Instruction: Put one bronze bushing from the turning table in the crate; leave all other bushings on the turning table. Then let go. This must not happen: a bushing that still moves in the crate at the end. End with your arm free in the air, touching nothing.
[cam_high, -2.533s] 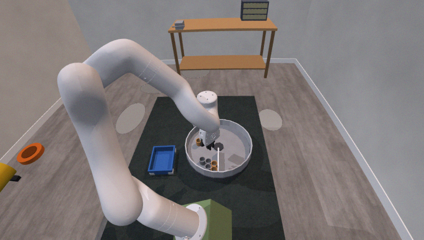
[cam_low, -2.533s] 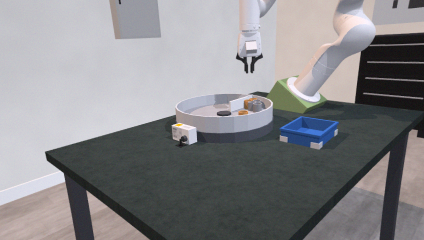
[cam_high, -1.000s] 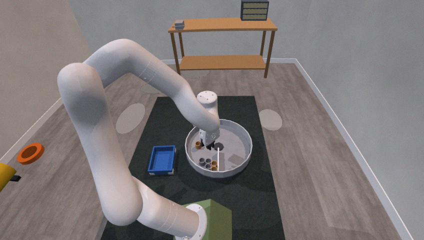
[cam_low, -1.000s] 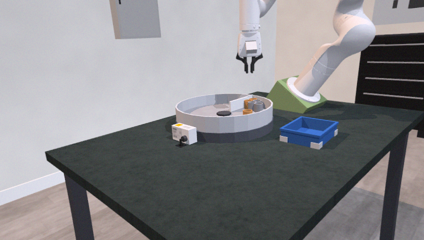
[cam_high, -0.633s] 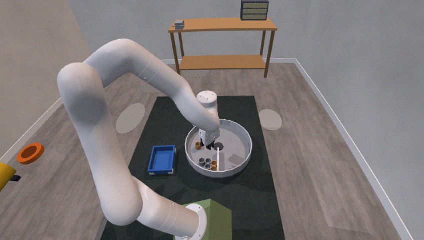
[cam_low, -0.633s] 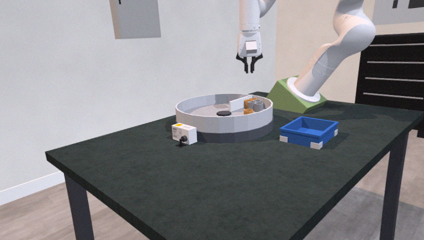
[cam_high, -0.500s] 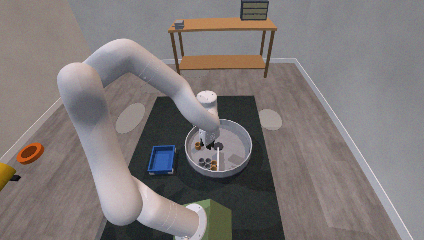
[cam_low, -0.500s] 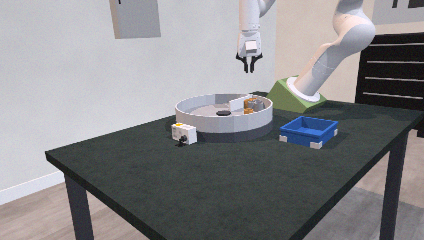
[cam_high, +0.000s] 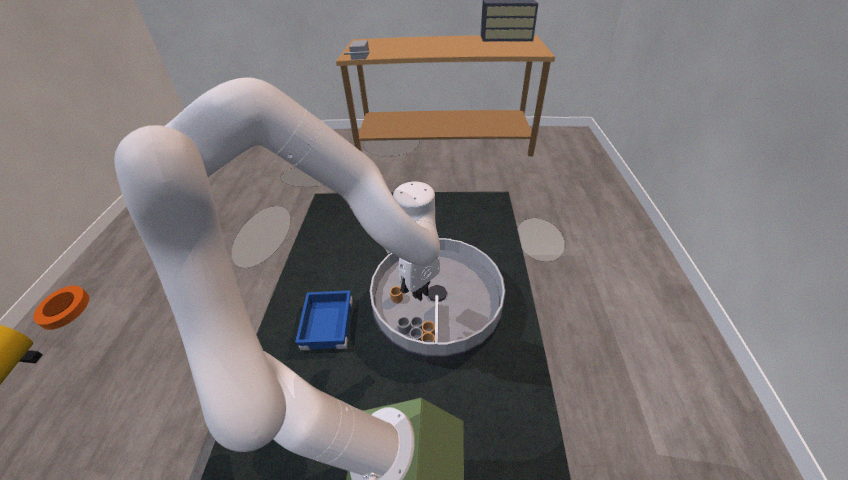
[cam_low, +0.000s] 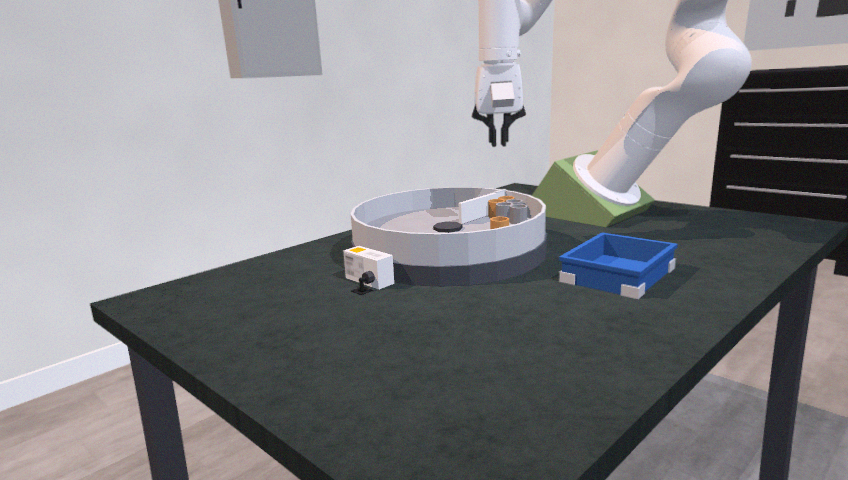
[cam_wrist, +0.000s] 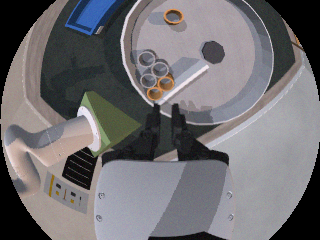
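A round grey turning table (cam_high: 493, 281) (cam_low: 440, 246) (cam_wrist: 267, 34) holds several bushings. One bronze bushing (cam_high: 396, 293) (cam_low: 499, 221) (cam_wrist: 174, 16) stands alone. Two more bronze bushings (cam_high: 428, 326) (cam_low: 495, 205) (cam_wrist: 166, 83) sit in a cluster with three grey bushings (cam_high: 403, 324) (cam_low: 512, 209) (cam_wrist: 148, 80) against a white divider bar (cam_high: 437, 318) (cam_low: 479, 206) (cam_wrist: 190, 80). The blue crate (cam_high: 324, 294) (cam_low: 601, 267) (cam_wrist: 100, 3) stands empty beside the turning table. My gripper (cam_high: 420, 292) (cam_low: 498, 141) (cam_wrist: 165, 112) hangs high above the turning table, fingers nearly together with nothing between them.
A black hub (cam_high: 437, 291) (cam_low: 447, 226) (cam_wrist: 214, 50) marks the turning table's middle. A small white box with a lens (cam_low: 368, 265) stands against its outer wall. The arm's green base (cam_high: 440, 434) (cam_low: 571, 196) (cam_wrist: 110, 120) sits at the table's end.
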